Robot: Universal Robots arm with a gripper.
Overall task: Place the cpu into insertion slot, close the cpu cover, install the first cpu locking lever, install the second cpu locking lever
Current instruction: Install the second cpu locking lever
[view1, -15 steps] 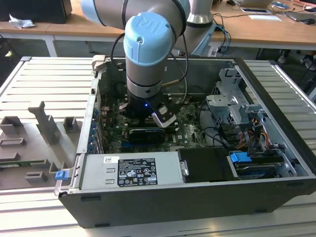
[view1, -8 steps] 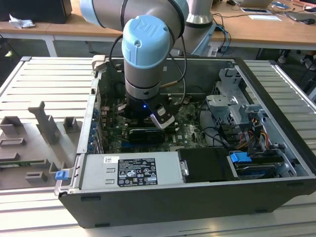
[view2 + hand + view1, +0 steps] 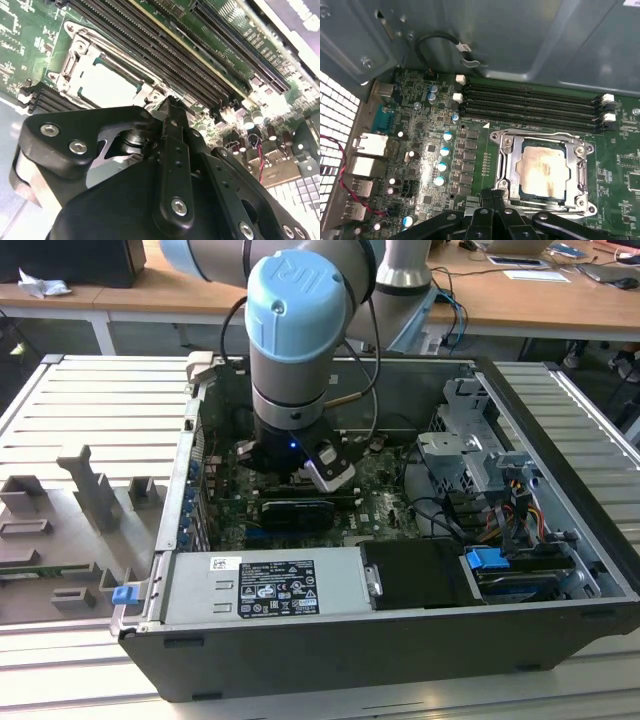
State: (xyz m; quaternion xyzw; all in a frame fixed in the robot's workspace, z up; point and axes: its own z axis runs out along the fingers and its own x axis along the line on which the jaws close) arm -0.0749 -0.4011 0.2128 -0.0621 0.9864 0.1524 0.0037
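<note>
A: Item one: the black metal pincer [image 3: 492, 196]. In the first wrist view we log its fingers drawn together to a point at the lower middle of the frame, clenched on nothing, just beside the socket's near edge. In the second wrist view the same tip [image 3: 170, 103] sits mid-frame, close to the socket corner.

B: Item two: the small flat square cpu with its pale silver-beige metal top [image 3: 543, 170]. We record it lying flat inside the square dark insertion slot [image 3: 522, 189], right of centre in the first wrist view.

A: Item three: the thin silvery-grey square metal cpu cover [image 3: 580, 175]. We enter it as lowered over the socket, its window framing the chip. In the second wrist view the cover [image 3: 68, 65] appears at upper left, the chip [image 3: 107, 85] bright within it.

B: Item four: long black ribbed memory slots [image 3: 530, 105], ranged just above the socket.

A: Item five: the open dark grey computer case [image 3: 400, 640], resting on the slatted grey bench [image 3: 90, 400] in the exterior view, the arm reaching down into it at centre.
</note>
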